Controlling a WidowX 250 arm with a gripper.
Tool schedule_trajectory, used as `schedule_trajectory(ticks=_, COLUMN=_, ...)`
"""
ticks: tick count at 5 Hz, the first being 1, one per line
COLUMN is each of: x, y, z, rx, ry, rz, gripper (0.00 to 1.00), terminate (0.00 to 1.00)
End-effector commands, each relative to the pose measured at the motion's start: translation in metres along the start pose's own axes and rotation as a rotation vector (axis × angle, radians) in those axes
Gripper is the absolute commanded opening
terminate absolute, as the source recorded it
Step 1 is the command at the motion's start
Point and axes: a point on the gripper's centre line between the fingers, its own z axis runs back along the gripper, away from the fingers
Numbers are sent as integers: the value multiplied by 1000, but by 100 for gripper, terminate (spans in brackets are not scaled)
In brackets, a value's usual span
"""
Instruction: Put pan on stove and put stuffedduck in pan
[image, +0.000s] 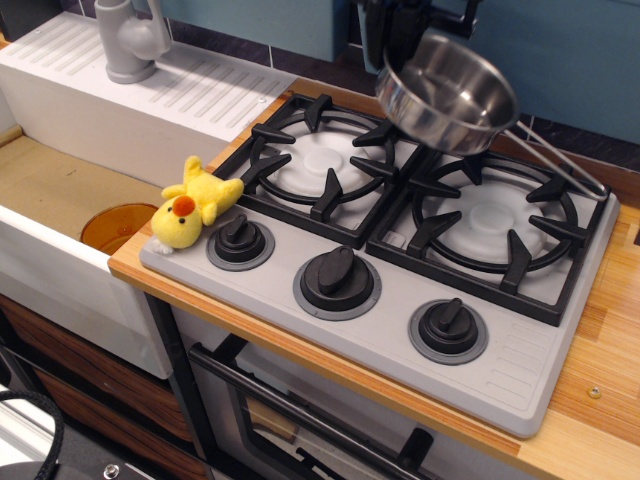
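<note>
The shiny steel pan (447, 92) hangs tilted in the air above the gap between the two burners, near the back of the stove (520, 370). Its wire handle (560, 160) points down to the right. My gripper (403, 40) is at the top edge of the view, shut on the pan's far left rim; its fingertips are mostly hidden behind the pan. The yellow stuffedduck (190, 205) lies on the stove's front left corner, beside the left knob (240, 240). Both grates are bare.
A white sink basin with an orange bowl is at the left, with a grey faucet (130, 40) and a ribbed drainboard behind it. A wooden counter (600, 400) borders the stove at the right. A teal wall stands behind.
</note>
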Motion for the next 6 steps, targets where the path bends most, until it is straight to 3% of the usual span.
schedule_trajectory(ticks=1, x=17, y=48, z=25, rx=37, ry=-79, rz=-5, gripper=0, terminate=0)
schedule_trajectory(ticks=3, x=9, y=87, z=-3, rx=28, ry=-93, rz=-3, gripper=0, terminate=0)
schedule_trajectory(ticks=5, x=-7, y=101, z=-22, rx=18, ry=-96, rz=32, gripper=0, terminate=0)
schedule_trajectory(ticks=6, x=-7, y=100, z=-36, rx=14, ry=-124, rz=26, gripper=100, terminate=0)
